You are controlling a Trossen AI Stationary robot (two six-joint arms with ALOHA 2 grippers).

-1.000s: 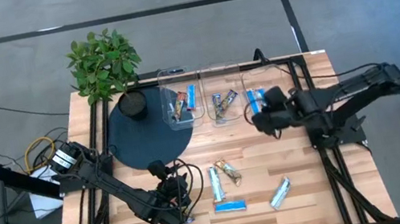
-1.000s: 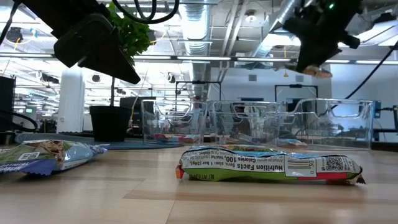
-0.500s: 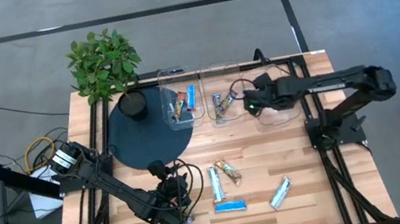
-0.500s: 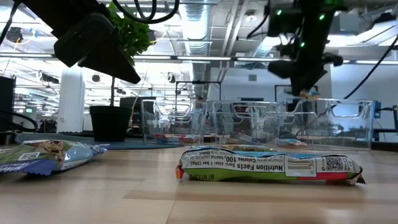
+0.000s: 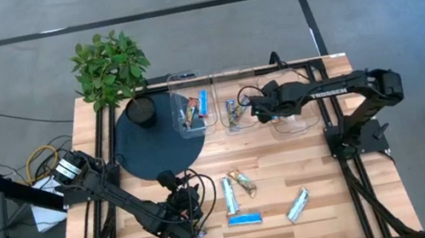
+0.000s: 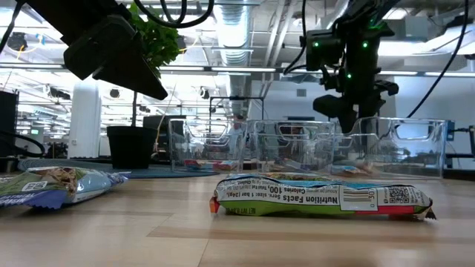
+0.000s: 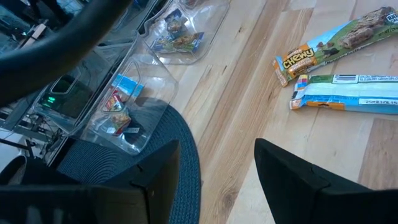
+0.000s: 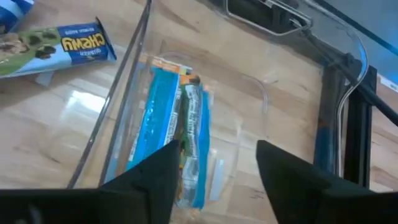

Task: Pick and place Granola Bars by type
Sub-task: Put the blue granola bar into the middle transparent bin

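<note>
Three clear tubs stand in a row at the far side. My right gripper (image 5: 256,112) (image 8: 214,186) hangs open just above the right tub (image 8: 261,93), with nothing between its fingers. In that tub lie blue Granola Bars (image 8: 158,124) with a brown-orange one (image 8: 189,124) on top. A Chewy bar (image 8: 59,40) lies beyond the tub's wall. The left tub (image 5: 192,109) and the middle tub (image 5: 234,108) hold more bars. Several bars lie loose on the table (image 5: 228,194) (image 5: 298,204). My left gripper (image 5: 187,216) (image 7: 214,186) waits open above the near left of the table.
A potted plant (image 5: 110,67) stands at the far left on a round dark mat (image 5: 149,151). Black frame rails (image 5: 343,149) run along the table's sides. Bare wood lies between the tubs and the loose bars (image 6: 323,196).
My right gripper has moved toward the table's far side and down over the tubs. The brown-orange bar that hung from its fingers a second ago now lies in the tub under it.
</note>
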